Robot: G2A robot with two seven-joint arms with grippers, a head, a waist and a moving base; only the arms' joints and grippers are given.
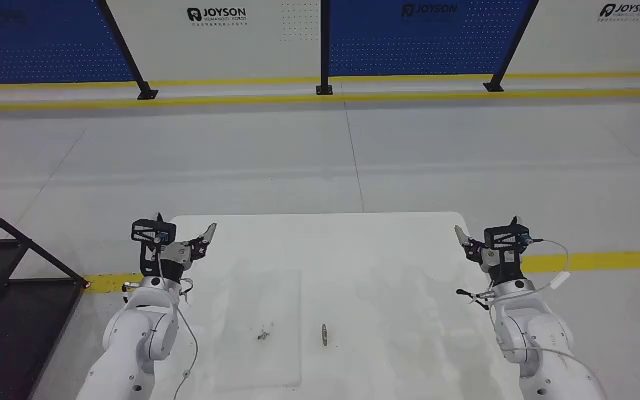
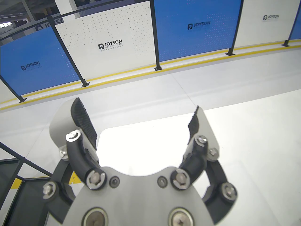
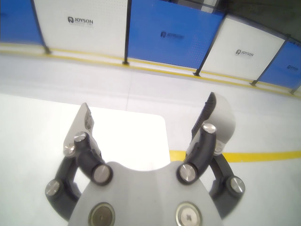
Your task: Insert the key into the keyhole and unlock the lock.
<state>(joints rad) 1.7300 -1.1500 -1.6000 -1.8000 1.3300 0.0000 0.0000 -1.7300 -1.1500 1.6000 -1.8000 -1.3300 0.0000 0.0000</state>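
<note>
Two small metal things lie near the front middle of the white table (image 1: 400, 260) in the top view. One is a slim, elongated dark piece (image 1: 324, 334); the other is a smaller tangled-looking piece (image 1: 265, 333) to its left. I cannot tell which is the key and which the lock. My left gripper (image 1: 203, 242) (image 2: 137, 109) hovers open over the table's far left corner, holding nothing. My right gripper (image 1: 468, 248) (image 3: 148, 101) hovers open over the far right corner, also holding nothing. Both are well away from the two pieces.
A faint rectangular mat outline (image 1: 245, 330) marks the table's left half. A black metal rack (image 1: 30, 270) stands off the table's left side. A yellow floor line (image 3: 247, 154) runs past the right edge. Blue and white fence panels (image 1: 420, 35) stand far behind.
</note>
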